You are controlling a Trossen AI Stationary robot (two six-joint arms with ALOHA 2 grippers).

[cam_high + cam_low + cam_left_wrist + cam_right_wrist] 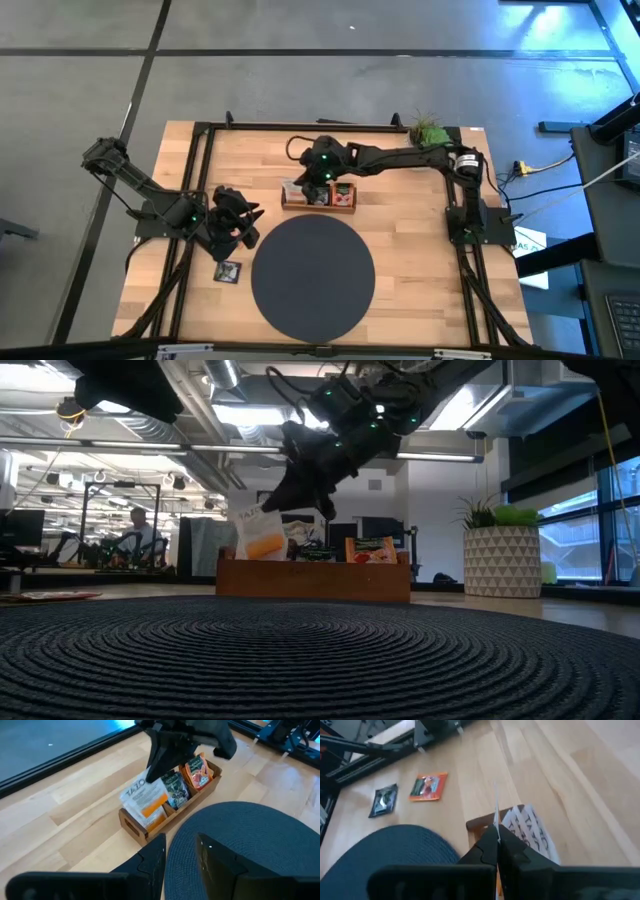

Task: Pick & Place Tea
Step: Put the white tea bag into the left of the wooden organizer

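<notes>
A brown wooden tray [320,197] stands on the table beyond the dark round mat [312,277]. Its compartments hold tea sachets: white-and-orange [145,800], black [175,790] and red-orange [197,772]. My right gripper [290,505] hovers over the tray's left compartment, shut on a white-and-orange sachet [258,535]. An orange sachet [428,786] and a black sachet [384,800] lie flat on the wood left of the mat. My left gripper [182,865] hangs open above the mat's left rim, with nothing between its fingers. My right gripper pinches the upper edge [146,782] of the white-and-orange sachet between its two fingers, which slant down from the table's far right. In the right wrist view the sachet shows edge-on [495,807] between the fingertips. It stands tilted, its lower end at the left compartment.
A potted plant [428,130] stands at the table's far right corner. Black frame rails [195,200] run along the table's left and right sides. Bare wood lies between tray and mat and right of the mat. A person sits far back in the room [140,530].
</notes>
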